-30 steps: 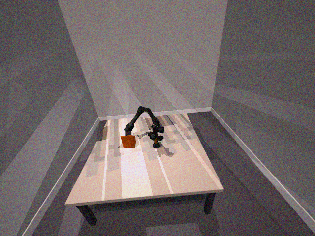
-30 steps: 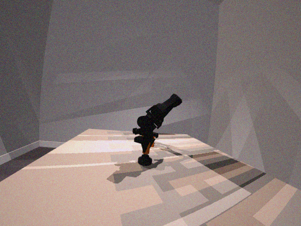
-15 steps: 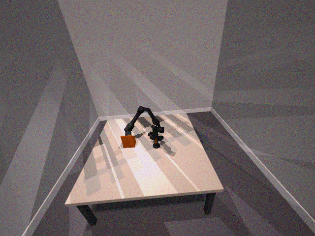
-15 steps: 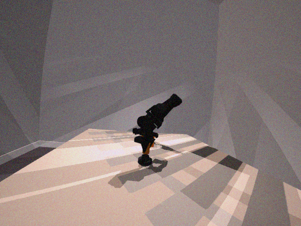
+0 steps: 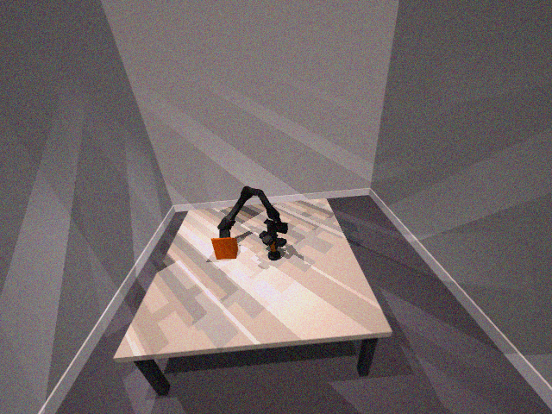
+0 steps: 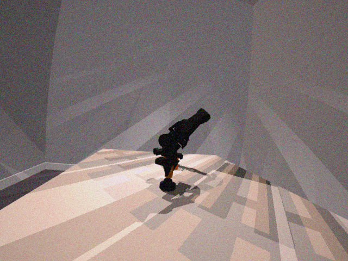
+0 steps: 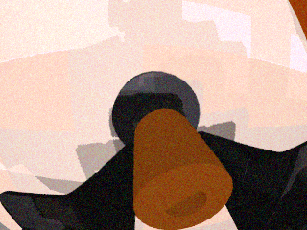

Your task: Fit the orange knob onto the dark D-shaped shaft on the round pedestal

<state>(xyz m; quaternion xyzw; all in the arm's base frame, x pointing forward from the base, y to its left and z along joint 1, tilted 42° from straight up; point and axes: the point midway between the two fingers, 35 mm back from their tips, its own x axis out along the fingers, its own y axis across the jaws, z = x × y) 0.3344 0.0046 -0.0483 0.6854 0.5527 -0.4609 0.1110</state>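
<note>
The orange knob (image 5: pixel 272 247) (image 6: pixel 169 172) (image 7: pixel 177 153) is between the two dark fingers of my gripper (image 5: pixel 272 243) (image 6: pixel 170 168) (image 7: pixel 165 144), which is shut on it. In the wrist view the knob's wide end faces the camera and its narrower end points at the round dark pedestal (image 5: pixel 273 256) (image 6: pixel 167 186) (image 7: pixel 191 103). The knob stands over the pedestal's middle. In the exterior view a short dark neck shows between the knob's lower end and the pedestal's wide base. The shaft's tip and flat side are hidden, and I cannot tell whether the knob touches or surrounds the shaft.
An orange block (image 5: pixel 224 248) stands by the arm's base, left of the pedestal in the top view. The arm (image 5: pixel 247 193) arches from there over to the pedestal. Patchy light and shadow cross the wooden table (image 5: pixel 285 311) (image 6: pixel 118 224).
</note>
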